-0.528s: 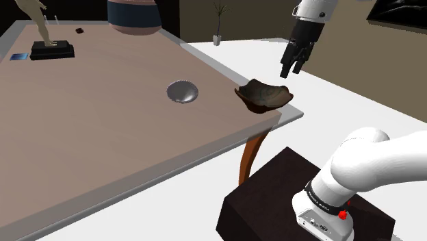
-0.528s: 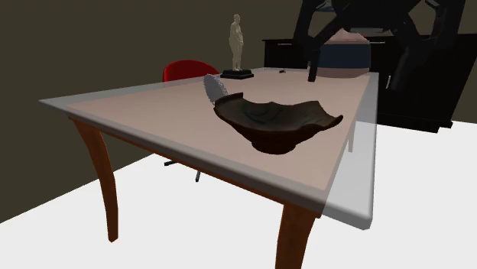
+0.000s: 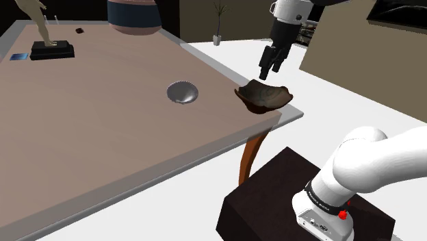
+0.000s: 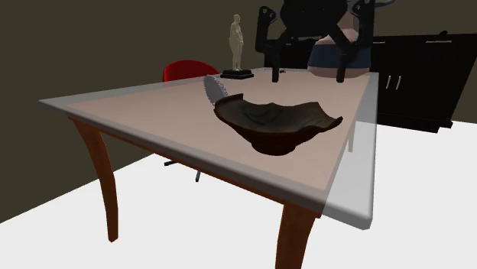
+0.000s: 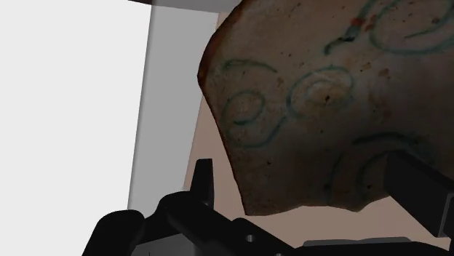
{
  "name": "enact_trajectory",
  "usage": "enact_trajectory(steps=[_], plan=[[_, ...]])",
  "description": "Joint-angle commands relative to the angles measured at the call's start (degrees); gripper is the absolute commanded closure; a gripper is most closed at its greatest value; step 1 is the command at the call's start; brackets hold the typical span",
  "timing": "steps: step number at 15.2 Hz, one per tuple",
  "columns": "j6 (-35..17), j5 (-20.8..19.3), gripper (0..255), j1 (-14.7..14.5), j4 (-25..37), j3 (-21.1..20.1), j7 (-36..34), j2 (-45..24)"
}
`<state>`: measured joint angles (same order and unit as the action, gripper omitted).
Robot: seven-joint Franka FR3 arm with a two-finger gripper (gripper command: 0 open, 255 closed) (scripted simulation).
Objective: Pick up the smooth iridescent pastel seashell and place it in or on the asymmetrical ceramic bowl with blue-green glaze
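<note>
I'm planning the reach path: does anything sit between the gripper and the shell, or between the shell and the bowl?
Nothing visible blocks either path. The open gripper hangs above the dark brown bowl at the table's corner. The silvery-grey shell lies to the shoulder view's left of it, with bare tabletop between them.

Nothing you can actually read here. There's a tiny line of lettering on the dark band (image 3: 316,198) at the arm's base, too small to make out. The blue-green squiggles on the bowl (image 5: 313,94) are swirls, not letters.
</note>
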<state>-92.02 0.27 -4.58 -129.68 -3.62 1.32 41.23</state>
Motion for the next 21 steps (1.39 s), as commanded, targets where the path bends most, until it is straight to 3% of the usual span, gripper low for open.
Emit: enact_trajectory(steps=[1,9,17,21], plan=[[-3.04,-0.19,0,-1.02,0.92,-2.74,-1.1,-2.49],[-12.37,-4.08,0,-3.54,4.87,-13.06,-5.53,-11.15],[-19.06,-13.24,0,-4.21,11.11,-24.14,-12.27,-22.02],[-21.5,-14.36,0,-3.97,9.79,-24.54,-12.98,-23.19]])
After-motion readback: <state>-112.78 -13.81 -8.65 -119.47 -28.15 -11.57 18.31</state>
